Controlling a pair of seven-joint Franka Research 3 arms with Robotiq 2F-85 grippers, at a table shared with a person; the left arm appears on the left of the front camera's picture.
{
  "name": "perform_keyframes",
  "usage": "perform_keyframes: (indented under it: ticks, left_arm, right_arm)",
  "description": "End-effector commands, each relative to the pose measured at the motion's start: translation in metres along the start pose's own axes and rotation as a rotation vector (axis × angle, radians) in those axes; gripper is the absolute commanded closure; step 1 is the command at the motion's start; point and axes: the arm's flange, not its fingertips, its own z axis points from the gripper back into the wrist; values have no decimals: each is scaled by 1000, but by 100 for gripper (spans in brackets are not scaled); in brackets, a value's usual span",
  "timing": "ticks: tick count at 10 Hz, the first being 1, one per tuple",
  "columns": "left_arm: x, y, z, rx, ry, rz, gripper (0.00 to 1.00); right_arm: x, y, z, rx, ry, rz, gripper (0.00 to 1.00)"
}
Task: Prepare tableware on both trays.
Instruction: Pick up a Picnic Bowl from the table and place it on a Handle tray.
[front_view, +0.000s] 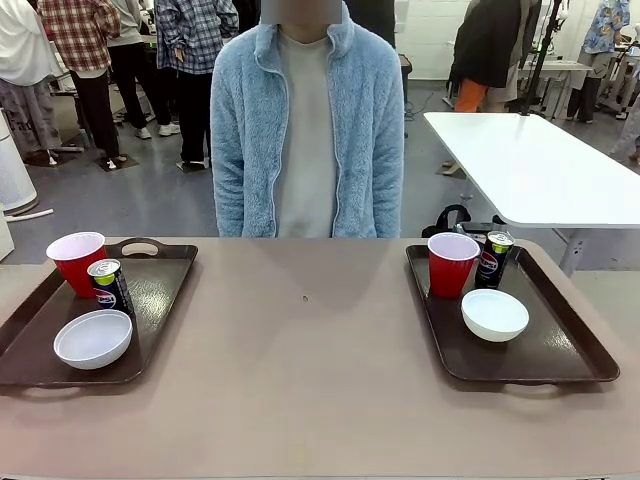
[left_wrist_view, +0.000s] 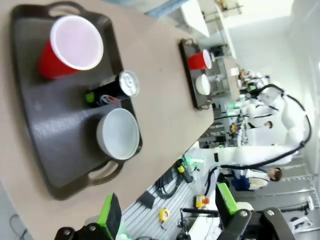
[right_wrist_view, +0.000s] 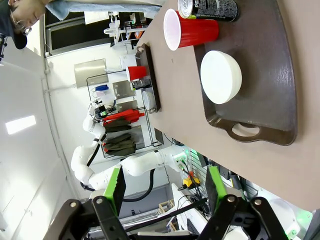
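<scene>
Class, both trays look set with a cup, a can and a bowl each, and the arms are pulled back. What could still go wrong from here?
1. On the left tray, the Pepsi can stands close against the red cup; a nudge might topple both.
2. On the right tray, the slim can sits tight behind its cup, so reaching for one could knock the other.

Left gripper (left_wrist_view: 167, 217): black linkage body with round pivot bolts, two fingers faced with bright green pads (left_wrist_view: 110, 215).

Right gripper (right_wrist_view: 165, 192): same black build, green pads (right_wrist_view: 116, 187) on both fingers.

Arms: glossy white rounded segments, dark joint rings, a black cable looping along the casing.

Person (front_view: 306, 130): fluffy light blue zip-up fleece jacket worn unzipped over a pale grey top.
</scene>
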Motion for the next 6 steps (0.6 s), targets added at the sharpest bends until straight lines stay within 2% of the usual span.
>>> perform_keyframes:
  ticks: [1, 3, 6]
  left_arm:
    - [14, 18, 8, 62, 17, 37, 0]
    - [19, 45, 7, 99, 22, 105, 0]
    - [17, 63, 4, 104, 30, 128, 0]
  right_arm:
    - [-1, 2, 1, 3, 5, -13, 15]
    - [-1, 2, 1, 3, 5, -13, 15]
    - [-1, 2, 1, 3, 5, -13, 15]
